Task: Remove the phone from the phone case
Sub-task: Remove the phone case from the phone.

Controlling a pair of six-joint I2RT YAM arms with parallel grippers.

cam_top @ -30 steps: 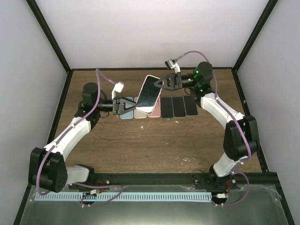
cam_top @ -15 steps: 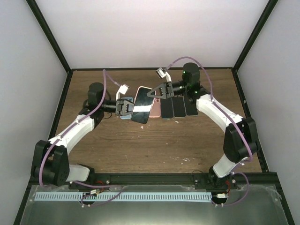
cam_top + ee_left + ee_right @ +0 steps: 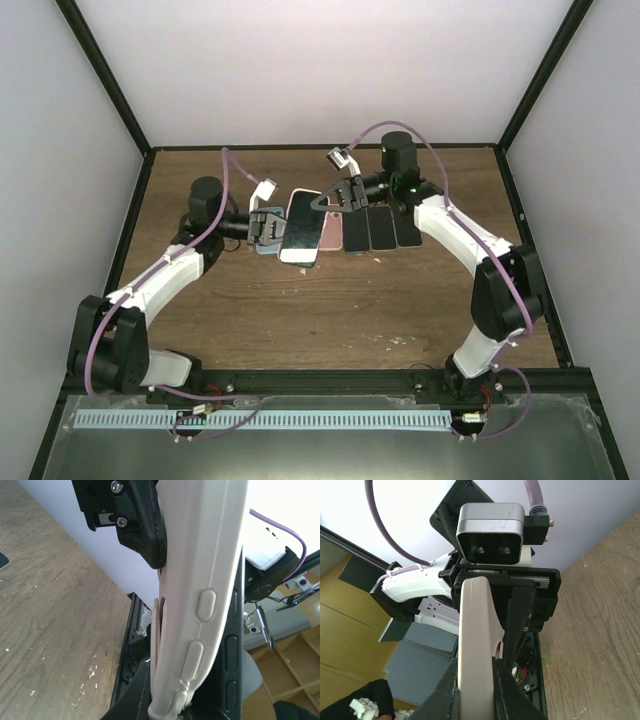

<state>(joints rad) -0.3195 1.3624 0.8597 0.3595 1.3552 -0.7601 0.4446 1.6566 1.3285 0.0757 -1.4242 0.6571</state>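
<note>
my left hand (image 3: pixel 268 228): pinched tight on phone case (image 3: pixel 303 228) left edge | my right hand (image 3: pixel 338 196): clamped on its upper right edge | case: held off surface (image 3: pixel 330 300), centre of top view, overlapping row of phones (image 3: pixel 380 228)

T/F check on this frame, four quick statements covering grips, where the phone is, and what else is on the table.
1. Both the left gripper and the right gripper are shut on the cased phone. True.
2. The cased phone lies flat on the table. False: it is held up between the two grippers.
3. Three dark phones lie side by side on the table near the right arm. True.
4. The left gripper holds the cased phone by its right edge. False: it clamps the left edge, and the right gripper has the opposite side.
</note>
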